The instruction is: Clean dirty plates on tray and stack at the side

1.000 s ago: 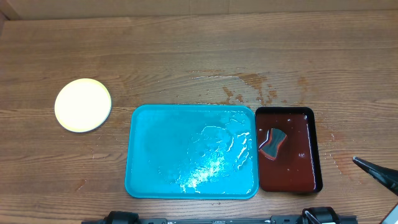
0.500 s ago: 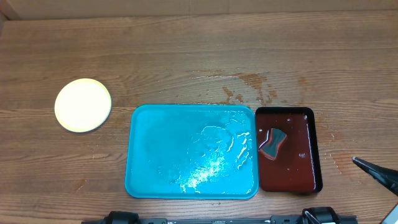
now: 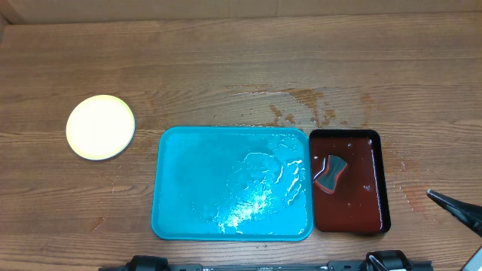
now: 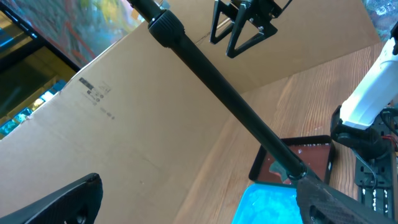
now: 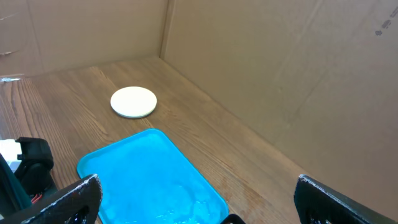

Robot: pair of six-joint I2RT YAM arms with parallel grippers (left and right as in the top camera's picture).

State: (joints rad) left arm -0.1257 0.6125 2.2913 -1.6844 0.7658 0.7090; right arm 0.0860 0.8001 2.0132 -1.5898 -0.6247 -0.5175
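- The left gripper (image 4: pixel 199 193) has its jaws fully apart with nothing between them. Its wrist view faces a brown cardboard wall (image 4: pixel 124 124), away from the work.
- The right gripper (image 5: pixel 196 186) is likewise spread wide and empty. In the overhead view only one dark fingertip (image 3: pixel 452 205) shows, to the right of the large turquoise-blue rectangular plastic tray (image 3: pixel 181 181) and well apart from it.
- Change over the last second: none. Both grippers and every object keep their positions.
- The tray carries no plate. A glossy wet film covers its right half.
- A pale yellow-green round plastic plate (image 3: pixel 100 127) lies on the wooden table (image 3: pixel 226 60), left of the tray and well apart from it. Only the top disc shows, so the number stacked beneath cannot be told.
- Just beside the tray's right edge sits a dark red-brown rectangular tray (image 3: pixel 369 203) holding a grey-and-red sponge (image 3: pixel 328 173).
- Spilled water (image 3: pixel 301 105) marks the table beyond the tray's far right corner.
- Assessment: with the tray bare, the plates at the side and both arms idle, the task does not yet appear complete.
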